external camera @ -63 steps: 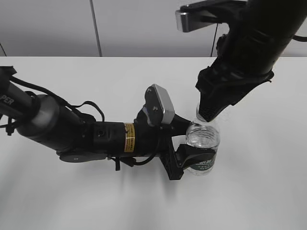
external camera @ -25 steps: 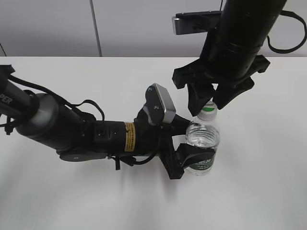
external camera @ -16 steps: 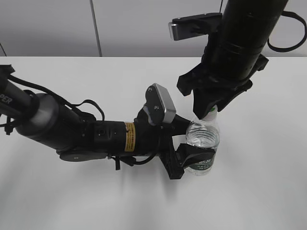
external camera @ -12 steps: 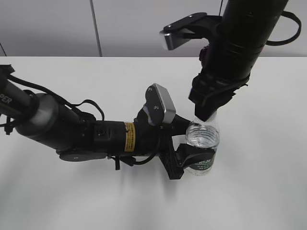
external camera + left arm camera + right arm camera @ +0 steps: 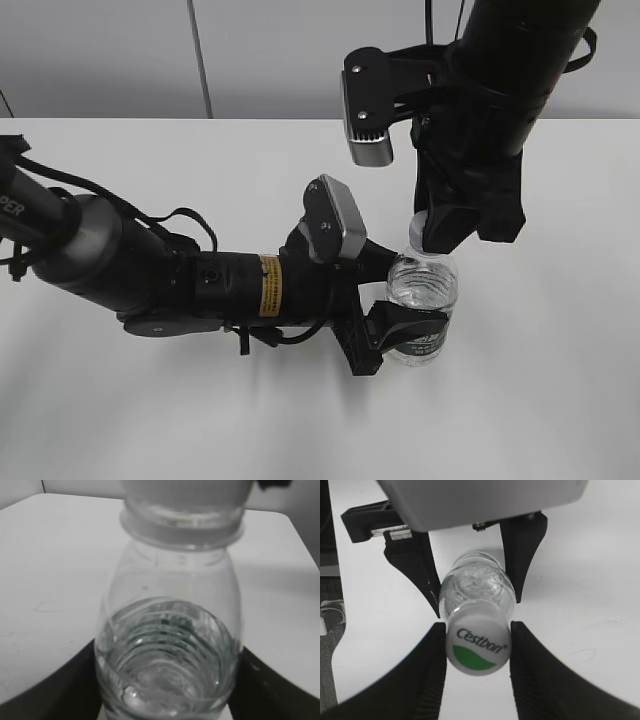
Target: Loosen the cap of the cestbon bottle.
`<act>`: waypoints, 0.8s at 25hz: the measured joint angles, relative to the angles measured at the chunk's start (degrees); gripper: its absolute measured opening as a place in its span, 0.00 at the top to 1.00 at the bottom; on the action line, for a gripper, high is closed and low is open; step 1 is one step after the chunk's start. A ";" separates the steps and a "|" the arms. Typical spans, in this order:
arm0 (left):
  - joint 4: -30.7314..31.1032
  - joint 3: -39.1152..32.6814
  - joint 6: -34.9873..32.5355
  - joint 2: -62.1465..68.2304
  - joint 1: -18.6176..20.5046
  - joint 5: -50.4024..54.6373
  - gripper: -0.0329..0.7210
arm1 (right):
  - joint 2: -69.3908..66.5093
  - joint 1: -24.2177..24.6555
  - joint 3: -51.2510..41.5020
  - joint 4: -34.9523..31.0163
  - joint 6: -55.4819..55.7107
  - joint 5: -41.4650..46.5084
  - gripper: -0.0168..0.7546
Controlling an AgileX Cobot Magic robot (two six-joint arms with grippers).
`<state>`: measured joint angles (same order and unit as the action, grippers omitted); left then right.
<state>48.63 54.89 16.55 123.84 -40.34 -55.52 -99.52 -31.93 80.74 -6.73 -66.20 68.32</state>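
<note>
The clear ribbed cestbon bottle point(image 5: 424, 285) stands upright on the white table, its dark green label band low on the body. My left gripper point(image 5: 405, 335) is shut on the bottle's lower body; in the left wrist view the bottle point(image 5: 167, 645) fills the gap between the black fingers point(image 5: 60, 685). My right gripper point(image 5: 445, 232) comes down from above and is shut on the white cap point(image 5: 477, 645), which shows the green mark and Cestbon lettering. Both black fingers point(image 5: 427, 670) press the cap's sides. In the exterior view the cap is almost hidden behind the right gripper.
The white table point(image 5: 560, 380) extends around the bottle. The left arm point(image 5: 150, 275) lies across the table's left half. The right arm's wrist camera point(image 5: 365, 105) hangs above the bottle. A grey wall runs behind the table.
My right gripper has rotated about the bottle's axis, its wrist camera swinging round to the front left. It closed on the cap a second ago and is now shut on it. The left gripper and bottle stayed still.
</note>
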 joint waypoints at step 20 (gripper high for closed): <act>-0.24 0.00 0.12 0.00 0.00 0.00 0.26 | 0.12 0.00 0.02 0.11 53.85 0.60 0.28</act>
<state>48.39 54.89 16.67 123.84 -40.34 -55.52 -99.41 -31.93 80.77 -6.62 -12.35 68.92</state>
